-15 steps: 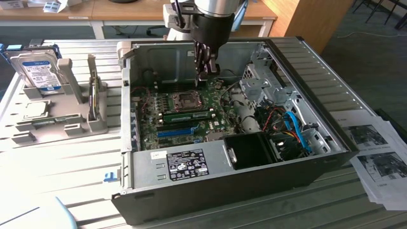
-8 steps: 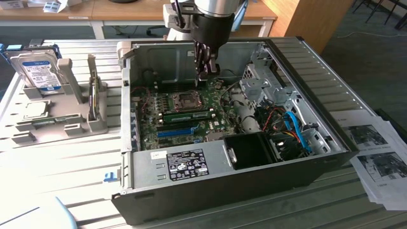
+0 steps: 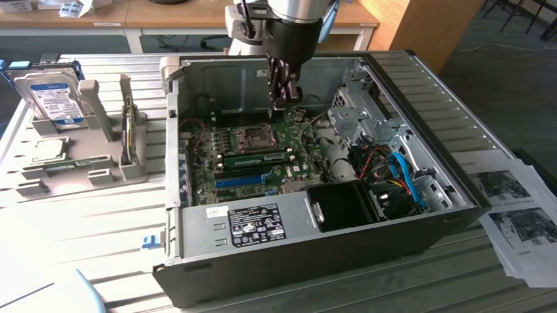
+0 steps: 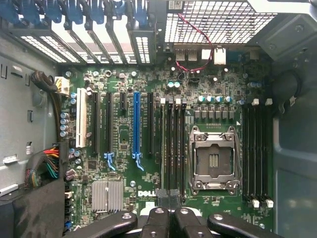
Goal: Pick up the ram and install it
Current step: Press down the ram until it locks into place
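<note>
One ram (image 3: 257, 158) stands seated on the motherboard (image 3: 291, 173) beside the CPU socket (image 3: 255, 135); the gripper (image 3: 286, 98) hangs above it, clenched and empty.

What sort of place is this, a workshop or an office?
Probably a lab workshop: an opened computer case on a slatted table, a hard drive standing in a grey holder, office desks behind.

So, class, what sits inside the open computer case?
A motherboard with a processor socket, a blue slot and the ram standing between them. A black fan shroud and cables hide whatever lies under them.
</note>
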{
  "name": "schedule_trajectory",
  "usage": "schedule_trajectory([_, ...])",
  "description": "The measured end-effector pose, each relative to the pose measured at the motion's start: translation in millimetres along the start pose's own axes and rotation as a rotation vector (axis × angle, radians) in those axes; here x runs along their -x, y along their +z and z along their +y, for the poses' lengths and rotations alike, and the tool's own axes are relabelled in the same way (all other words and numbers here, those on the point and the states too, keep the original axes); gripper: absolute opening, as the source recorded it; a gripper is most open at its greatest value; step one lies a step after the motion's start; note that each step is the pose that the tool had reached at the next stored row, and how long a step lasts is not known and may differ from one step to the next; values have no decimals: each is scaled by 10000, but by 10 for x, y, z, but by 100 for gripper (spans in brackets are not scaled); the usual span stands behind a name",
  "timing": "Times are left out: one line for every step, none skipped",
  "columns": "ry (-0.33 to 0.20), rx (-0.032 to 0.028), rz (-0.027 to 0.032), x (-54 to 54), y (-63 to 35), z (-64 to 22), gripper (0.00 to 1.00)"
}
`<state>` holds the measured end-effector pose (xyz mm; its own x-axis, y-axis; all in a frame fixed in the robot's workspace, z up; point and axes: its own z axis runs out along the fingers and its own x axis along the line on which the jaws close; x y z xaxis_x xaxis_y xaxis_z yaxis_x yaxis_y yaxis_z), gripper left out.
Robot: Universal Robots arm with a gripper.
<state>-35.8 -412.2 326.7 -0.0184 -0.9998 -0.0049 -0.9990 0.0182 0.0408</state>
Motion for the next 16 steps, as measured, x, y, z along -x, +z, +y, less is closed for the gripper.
schedule_trajectory([0,-1,-6,2,0,-11,9])
schedule_trajectory([-1,-1,-12,2,0,-26,9])
schedule_trajectory([-1,0,-19,3,-1,-42,9])
schedule_trajectory([-2,-1,-27,4,0,-63,9])
schedule_trajectory([-1,-1,-35,4,0,-82,9])
schedule_trajectory([-1,-1,-42,4,0,-100,9])
schedule_trajectory([-1,0,-48,5,0,-119,9])
schedule_trajectory([-2,0,-56,5,0,-136,9])
schedule_trajectory([-3,0,-62,6,1,-152,9])
schedule_trajectory([-3,1,-68,6,1,-169,9])
schedule_trajectory([-4,1,-71,6,2,-184,9])
schedule_trajectory([-4,1,-74,7,3,-199,9])
schedule_trajectory([-3,1,-77,7,4,-213,9])
schedule_trajectory([-3,1,-79,7,5,-228,9])
schedule_trajectory([-4,1,-80,7,5,-241,9])
schedule_trajectory([-3,1,-81,7,6,-253,9])
